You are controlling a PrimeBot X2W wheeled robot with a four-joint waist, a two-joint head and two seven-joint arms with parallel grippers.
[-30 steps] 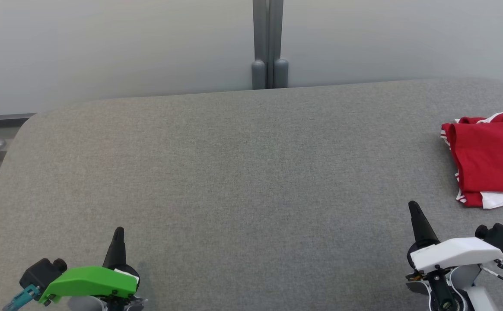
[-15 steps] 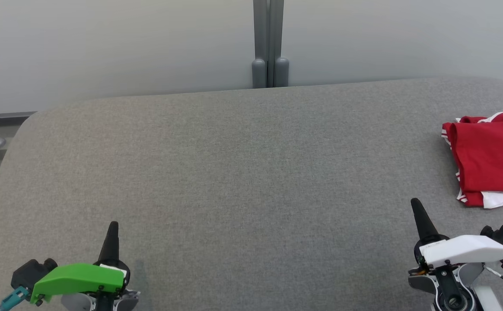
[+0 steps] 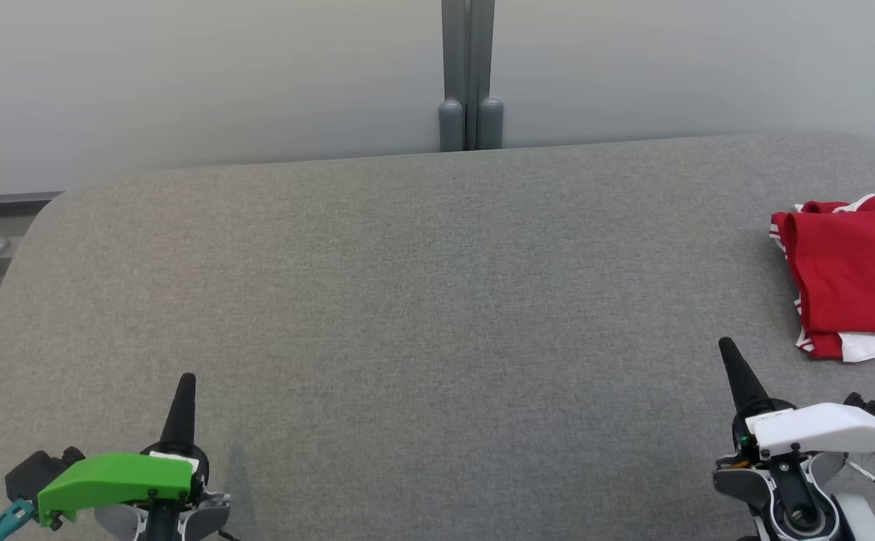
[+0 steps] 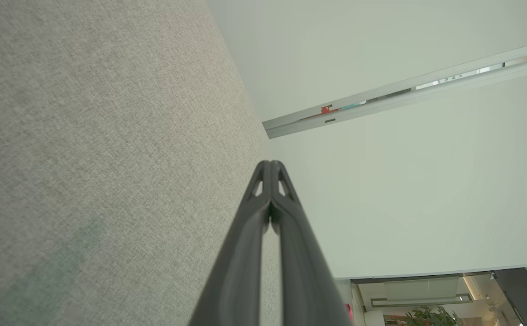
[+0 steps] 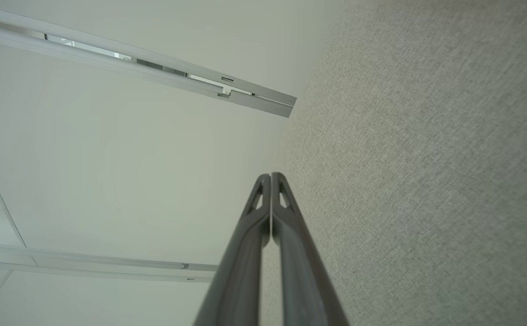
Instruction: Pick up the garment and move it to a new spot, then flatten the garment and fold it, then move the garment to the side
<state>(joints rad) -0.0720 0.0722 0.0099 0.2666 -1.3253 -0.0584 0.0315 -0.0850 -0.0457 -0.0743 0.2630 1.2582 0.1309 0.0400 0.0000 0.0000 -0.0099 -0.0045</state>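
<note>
The red cloth garment with white trim (image 3: 855,278) lies in a loosely folded, layered stack at the right edge of the grey fabric-covered worktop (image 3: 422,300), partly cut off by the head view, with a white layer peeking out along its near side. The left end effector (image 3: 184,391), under its green housing, sits at the near-left corner, and the right end effector (image 3: 734,372), under its white housing, sits at the near edge just short of the garment. Both have their dark fingers pressed together, empty and pointing toward the far edge. The garment looks light, soft and limp. It should drape and sag when lifted, and its layers would likely slide apart if only the top one were pinched. The better hold is probably at the left fold, where the layers meet, or at two corners of the near hem, one per end effector, pinching through the full thickness. The textured worktop may drag on the cloth.
</note>
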